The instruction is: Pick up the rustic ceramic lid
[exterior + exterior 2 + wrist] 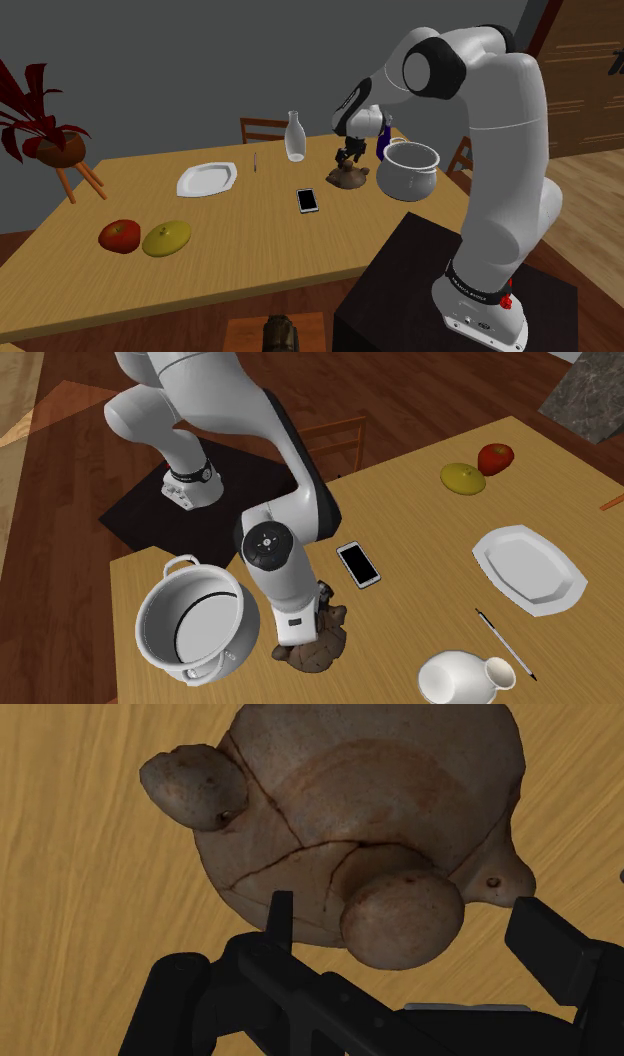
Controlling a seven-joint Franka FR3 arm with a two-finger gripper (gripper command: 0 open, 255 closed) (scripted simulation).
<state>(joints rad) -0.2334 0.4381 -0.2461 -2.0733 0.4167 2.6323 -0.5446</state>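
Observation:
The rustic lid (347, 178) is a brown, cracked ceramic dome with a round knob (402, 919) and two small lugs. It lies on the wooden table (250, 225) between a white pot and a phone. My black gripper (349, 158) hangs straight over it, pointing down. In the wrist view the gripper (410, 932) is open. Its fingers (281, 916) stand on either side of the knob without touching it. In the second exterior view the hand covers part of the lid (318, 647).
A white pot (408, 172) stands close beside the lid, with a blue bottle (383, 135) behind it. A phone (307, 200), white bottle (294, 137), pen (254, 161), plate (207, 179), red fruit (120, 236) and yellow lid (166, 239) are spread over the table.

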